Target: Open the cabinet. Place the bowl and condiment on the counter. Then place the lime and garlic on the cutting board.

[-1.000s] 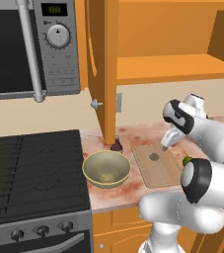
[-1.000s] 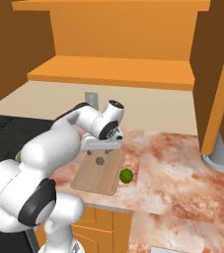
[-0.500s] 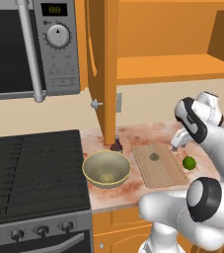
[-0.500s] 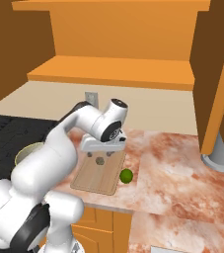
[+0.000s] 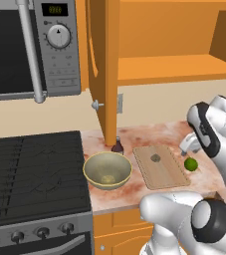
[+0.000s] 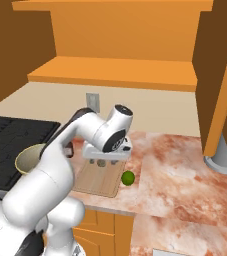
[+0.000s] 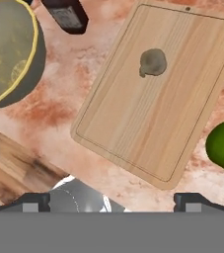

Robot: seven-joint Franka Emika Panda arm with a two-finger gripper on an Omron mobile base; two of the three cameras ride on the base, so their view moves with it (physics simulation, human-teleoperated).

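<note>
While the garlic (image 7: 153, 63) stays on the cutting board (image 7: 133, 123) and the lime (image 5: 190, 164) on the worktop (image 6: 175, 170) just beside it, the pincer (image 5: 188, 145) has swung right toward the lime, fingers apart and empty. Bowl (image 5: 107, 170) and condiment (image 5: 117, 146) stand unmoved.

Garlic (image 5: 155, 158) on cutting board (image 5: 167, 172). Lime (image 5: 190, 164) on worktop (image 5: 139, 140) just right of board; bowl (image 5: 107, 170) left of board, condiment (image 5: 117, 146) behind bowl.
</note>
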